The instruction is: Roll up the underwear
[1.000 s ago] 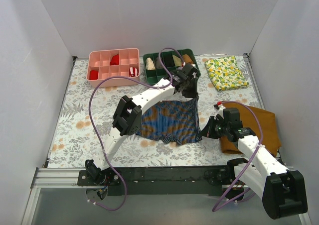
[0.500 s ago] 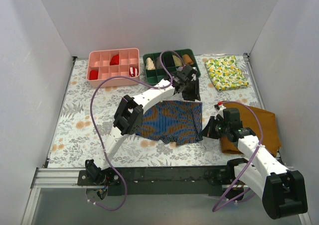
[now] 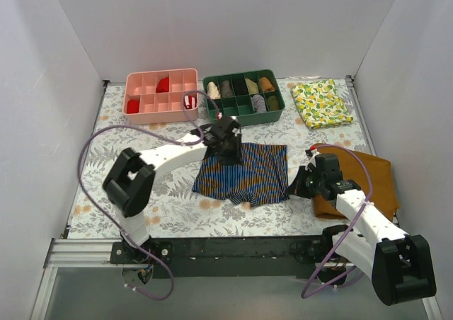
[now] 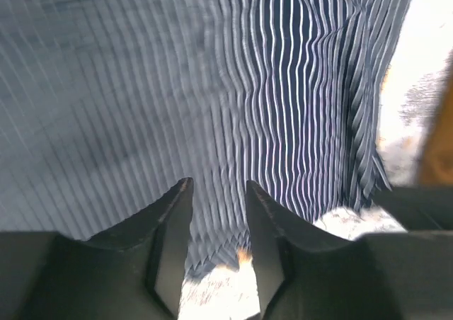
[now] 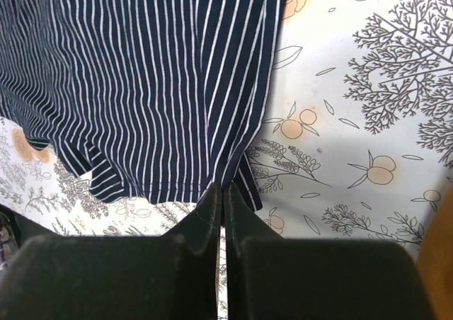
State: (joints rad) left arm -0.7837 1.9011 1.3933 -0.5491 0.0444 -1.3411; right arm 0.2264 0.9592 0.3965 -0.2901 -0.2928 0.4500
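Wrist views alone show: left gripper [image 4: 218, 185] parted above the underwear [image 4: 212, 86]; right gripper [image 5: 223, 187] clamped on its hem. Floral tabletop [image 5: 354, 122], white walls [image 3: 226, 23].

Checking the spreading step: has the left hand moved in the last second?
Yes. The left hand swung left, away from the green tray, toward the far-left corner of the underwear.

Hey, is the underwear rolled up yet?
No, the underwear lies spread out flat on the table, with no part rolled.
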